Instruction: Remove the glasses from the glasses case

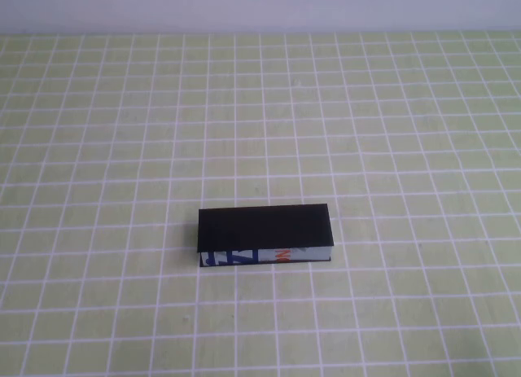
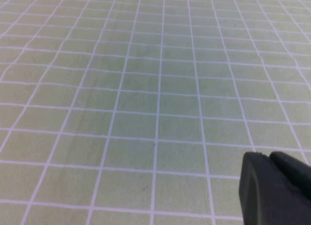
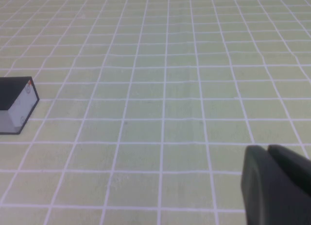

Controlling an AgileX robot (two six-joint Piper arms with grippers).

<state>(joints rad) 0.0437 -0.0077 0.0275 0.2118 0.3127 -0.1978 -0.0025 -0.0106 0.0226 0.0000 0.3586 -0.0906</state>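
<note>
One rectangular black glasses case [image 1: 264,235] with a flat lid and a white, blue-and-red printed front side is seen lying closed on the green, white-gridded desk [image 1: 391,149], slightly toward the robot's side. Part of the left pincer [image 2: 276,188] is shown above bare desk; its state cannot be told. The right pincer [image 3: 277,183], likewise unreadable, is held well apart from the case.

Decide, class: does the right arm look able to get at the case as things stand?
Probably yes. The closed case lies alone on the table, nothing beside it. The right end effector shows bare table between; the left end effector is elsewhere.
</note>
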